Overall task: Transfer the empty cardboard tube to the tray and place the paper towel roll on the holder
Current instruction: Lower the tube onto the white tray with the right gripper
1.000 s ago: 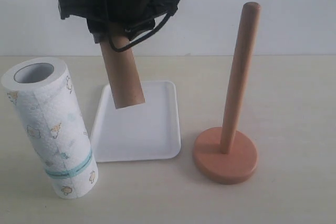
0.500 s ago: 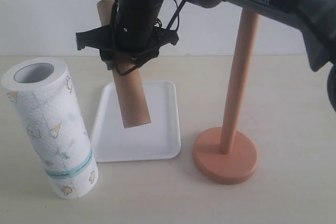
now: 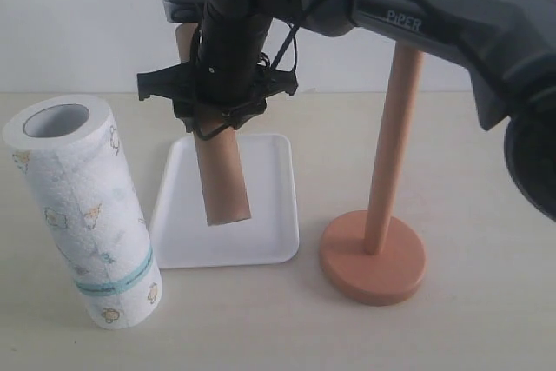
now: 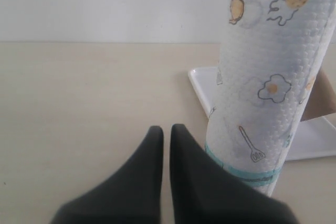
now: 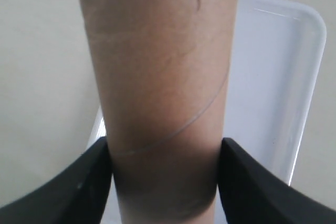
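The brown empty cardboard tube (image 3: 222, 182) hangs nearly upright, slightly tilted, over the white tray (image 3: 265, 234). My right gripper (image 3: 222, 110) is shut on its upper half. In the right wrist view the black fingers (image 5: 79, 182) press both sides of the tube (image 5: 163, 72), with the tray (image 5: 275, 77) beneath. I cannot tell whether the tube's lower end touches the tray. The paper towel roll (image 3: 82, 215) stands leaning at the left. My left gripper (image 4: 166, 129) is shut and empty, close beside the roll (image 4: 268, 87); it does not show in the exterior view. The wooden holder (image 3: 393, 145) stands bare at the right.
The holder's round base (image 3: 373, 260) sits just right of the tray's near corner. The right arm's dark link (image 3: 452, 19) reaches in from the upper right, passing in front of the pole's top. A pale wall runs behind the table.
The right arm has come down and slightly right with the tube, so the tube's lower end now sits lower over the tray. The roll and holder have not moved.
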You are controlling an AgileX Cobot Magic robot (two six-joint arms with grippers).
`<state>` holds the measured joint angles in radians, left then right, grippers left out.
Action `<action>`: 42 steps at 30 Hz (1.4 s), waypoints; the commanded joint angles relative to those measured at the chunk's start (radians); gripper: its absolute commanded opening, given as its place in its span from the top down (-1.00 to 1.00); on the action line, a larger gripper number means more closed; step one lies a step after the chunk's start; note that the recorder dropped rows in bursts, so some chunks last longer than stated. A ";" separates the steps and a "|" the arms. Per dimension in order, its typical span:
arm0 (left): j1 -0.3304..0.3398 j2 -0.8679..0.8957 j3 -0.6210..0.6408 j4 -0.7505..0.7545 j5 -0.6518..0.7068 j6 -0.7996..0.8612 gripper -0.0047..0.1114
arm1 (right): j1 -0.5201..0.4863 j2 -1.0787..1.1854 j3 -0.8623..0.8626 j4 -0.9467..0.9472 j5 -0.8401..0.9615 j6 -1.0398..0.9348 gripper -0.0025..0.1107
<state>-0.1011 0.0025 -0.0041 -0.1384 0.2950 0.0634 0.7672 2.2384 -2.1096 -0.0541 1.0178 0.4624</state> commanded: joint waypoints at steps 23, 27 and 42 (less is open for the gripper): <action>0.003 -0.002 0.004 0.003 -0.003 -0.001 0.85 | 0.000 0.091 -0.008 -0.074 -0.026 0.108 0.96; 0.003 -0.002 0.004 0.003 -0.003 -0.001 0.85 | 0.000 0.097 -0.008 -0.067 -0.044 0.105 0.96; 0.003 -0.002 0.004 0.003 -0.003 -0.001 0.85 | 0.000 0.145 -0.008 -0.068 -0.095 0.105 0.96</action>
<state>-0.1011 0.0025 -0.0041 -0.1384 0.2950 0.0634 0.7672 2.3877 -2.1112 -0.1195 0.9316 0.5777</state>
